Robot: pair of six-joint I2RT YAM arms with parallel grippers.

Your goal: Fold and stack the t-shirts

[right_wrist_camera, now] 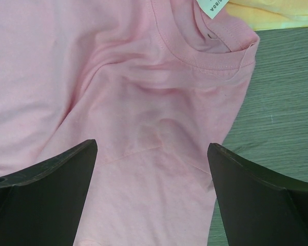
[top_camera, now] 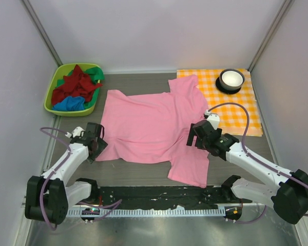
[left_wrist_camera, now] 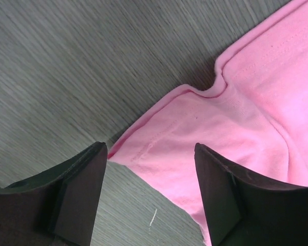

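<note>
A light pink t-shirt (top_camera: 149,123) lies spread flat in the middle of the table. My left gripper (top_camera: 99,144) is at its near left corner. In the left wrist view that gripper (left_wrist_camera: 151,154) is open, with the shirt's corner (left_wrist_camera: 143,148) lying between the jaws. My right gripper (top_camera: 193,137) hovers over the shirt's right side, open (right_wrist_camera: 153,151), above the cloth just below the collar (right_wrist_camera: 215,38). Dark red (top_camera: 74,84), green (top_camera: 95,73) and blue (top_camera: 69,104) t-shirts lie crumpled in a green basket (top_camera: 50,97).
The green basket stands at the back left. An orange-and-white checked cloth (top_camera: 246,107) lies at the back right with a white bowl (top_camera: 231,78) on a black coaster. The pink shirt's sleeve overlaps that cloth's left edge.
</note>
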